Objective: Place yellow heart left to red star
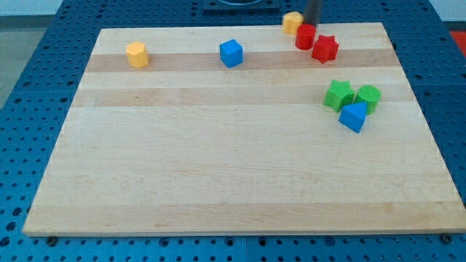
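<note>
1. Eight blocks sit on the wooden board [240, 182].
2. My tip [312, 24] is at the view's top, between the yellow heart [292, 23] and the red round block [305, 36]. It looks blurry, so I cannot tell if it touches them. It is a plain rod and holds nothing.
3. The yellow heart is at the board's top edge, up and to the left of the red star [325, 49].
4. The red round block touches the red star.
5. A yellow hexagon block [136, 54] is far left, and a blue cube [231, 53] is in the middle.
6. A green star [338, 95], a green round block [368, 97] and a blue block [354, 116] huddle at the right.
</note>
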Tool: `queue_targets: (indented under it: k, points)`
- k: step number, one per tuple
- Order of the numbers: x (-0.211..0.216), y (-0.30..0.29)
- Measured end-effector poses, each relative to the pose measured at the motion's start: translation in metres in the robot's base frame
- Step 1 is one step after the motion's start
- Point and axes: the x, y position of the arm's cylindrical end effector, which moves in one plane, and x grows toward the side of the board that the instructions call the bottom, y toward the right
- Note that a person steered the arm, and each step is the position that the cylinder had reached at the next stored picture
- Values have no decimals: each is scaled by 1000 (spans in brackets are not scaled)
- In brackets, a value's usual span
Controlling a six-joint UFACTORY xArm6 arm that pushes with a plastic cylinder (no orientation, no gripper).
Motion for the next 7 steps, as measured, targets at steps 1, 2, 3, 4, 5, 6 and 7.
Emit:
queue_targets:
  k: [1, 2, 3, 4, 5, 6, 7]
  points:
    - [33, -50]
    - [53, -64]
    - [61, -143]
    - [2, -170]
    - [-4, -137]
    - [-3, -94]
    - [-4, -48]
